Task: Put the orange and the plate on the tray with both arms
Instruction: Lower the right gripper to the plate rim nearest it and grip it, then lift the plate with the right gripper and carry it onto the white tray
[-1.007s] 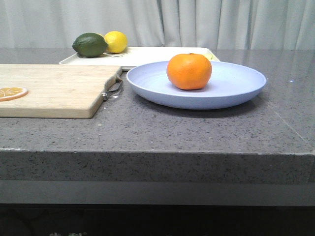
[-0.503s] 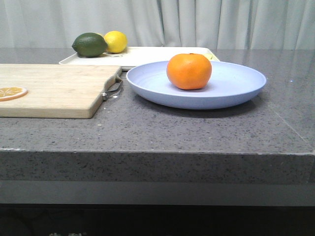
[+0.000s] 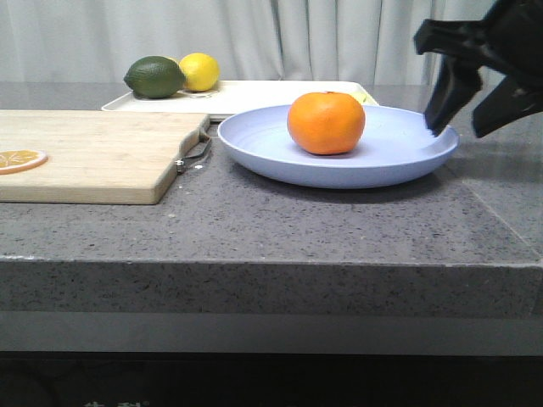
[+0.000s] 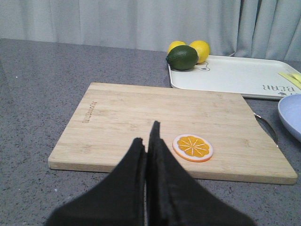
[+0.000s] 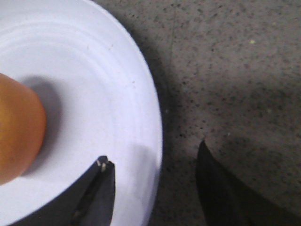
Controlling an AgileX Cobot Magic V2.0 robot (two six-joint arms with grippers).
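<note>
The orange [image 3: 326,123] sits in the pale lavender-blue plate [image 3: 399,157] on the grey counter. It also shows in the right wrist view [image 5: 19,136]. The cream tray [image 3: 254,95] lies behind the plate. My right gripper [image 3: 458,127] is open and straddles the plate's right rim [image 5: 153,136], one finger over the plate, the other over the counter. My left gripper [image 4: 146,141] is shut and empty, held well above the counter and pointing nearly level toward the wooden cutting board [image 4: 141,117]. The tray also shows in the left wrist view [image 4: 235,75].
A green lime [image 3: 154,76] and a yellow lemon [image 3: 200,71] sit on the tray's far left end. An orange slice [image 3: 20,159] lies on the cutting board [image 3: 93,153], left of the plate. The board's metal handle [image 3: 197,154] points at the plate.
My right gripper has come into the front view from the right and now stands open at the plate's right rim. The orange, plate and tray have not moved.
</note>
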